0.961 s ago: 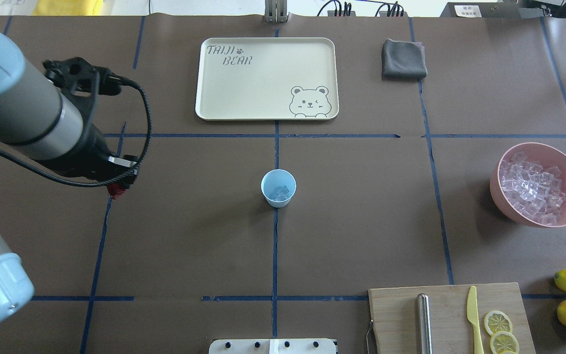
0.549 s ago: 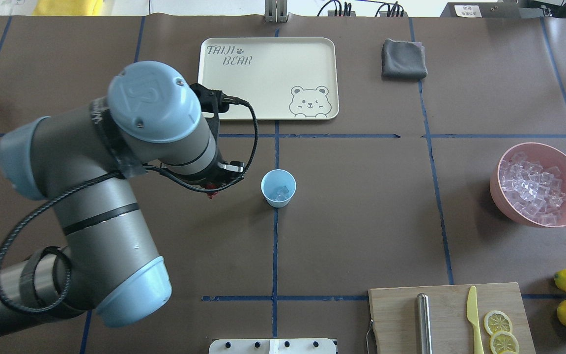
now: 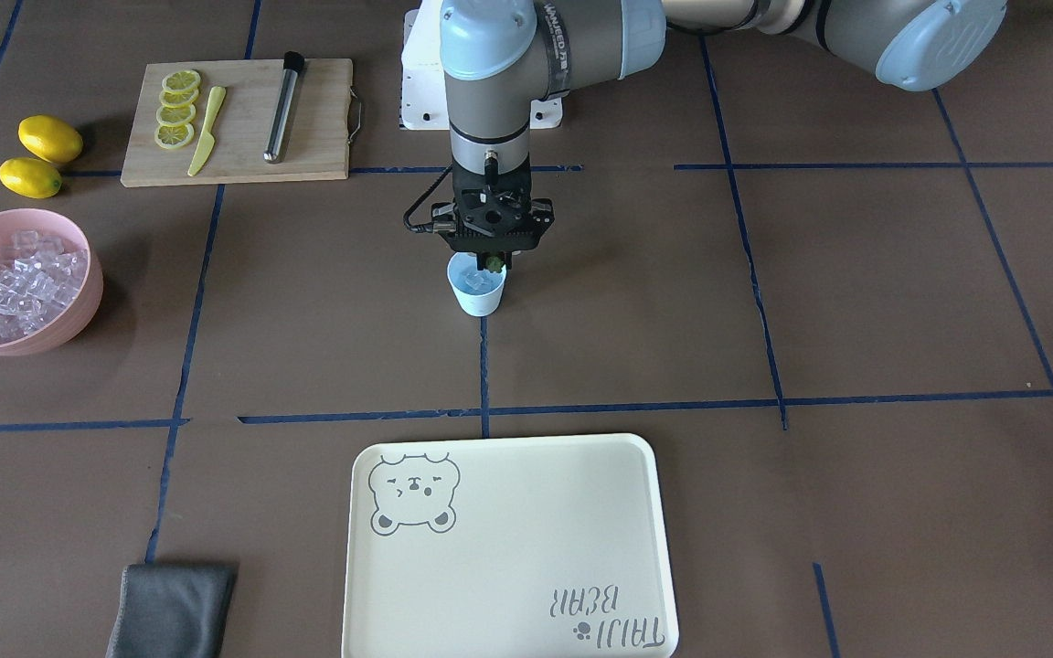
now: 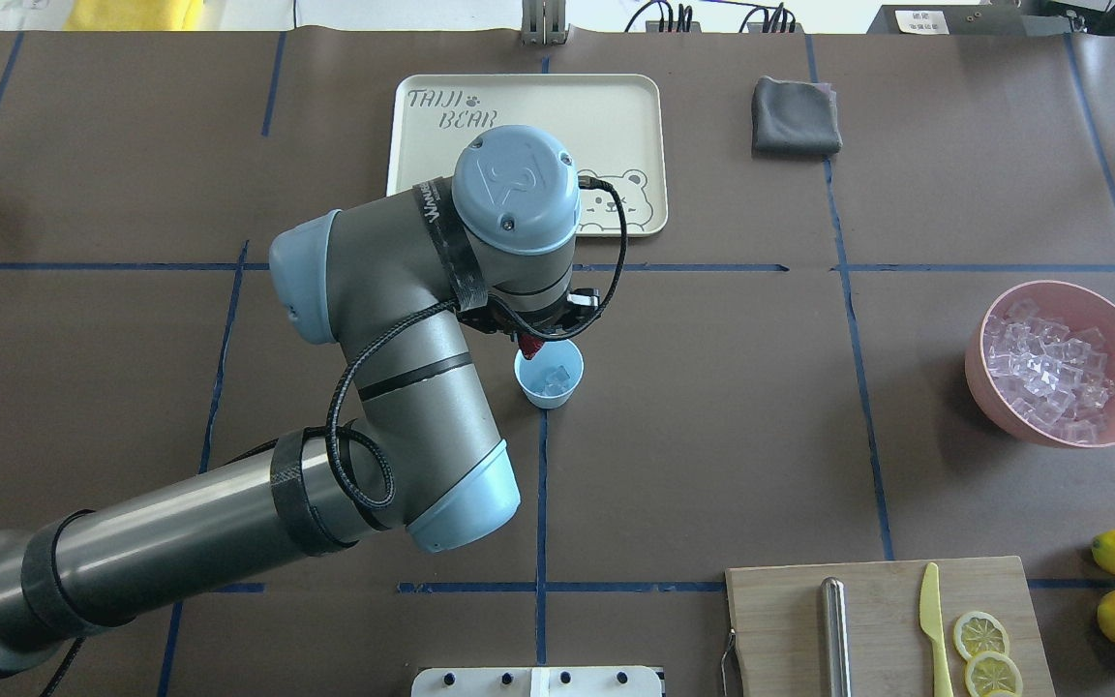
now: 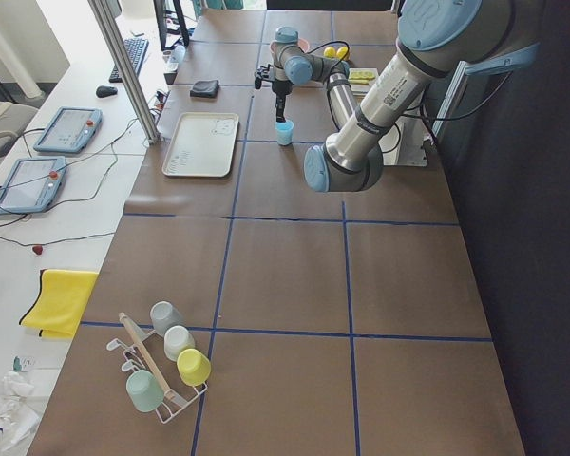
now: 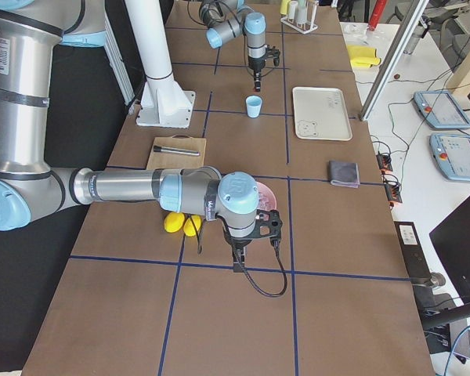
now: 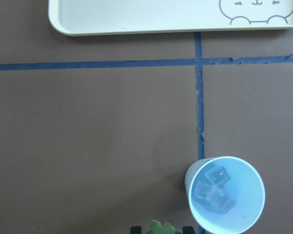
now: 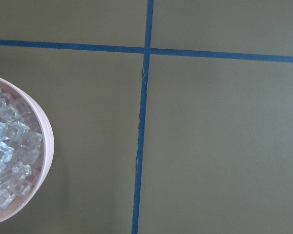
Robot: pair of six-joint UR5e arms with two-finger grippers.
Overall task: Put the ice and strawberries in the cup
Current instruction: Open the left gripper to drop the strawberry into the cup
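The left end effector (image 3: 493, 259), clamped on the strawberry (image 4: 530, 347), hangs by the rim of the cup (image 4: 549, 378), which stands mid-way across the desk (image 4: 712, 436) with ice (image 7: 212, 189) inside: seemingly the drop-off step, which calls for centring over the mouth, then letting go.

The left arm (image 4: 393, 319) reaches out with a bent elbow, its wrist pointing straight down. The left gripper (image 3: 494, 257) pinches the strawberry (image 4: 530, 347). The right arm (image 6: 133, 188) stretches out low. The right gripper (image 6: 236, 262) hangs down, and I cannot tell if it is wide or closed.
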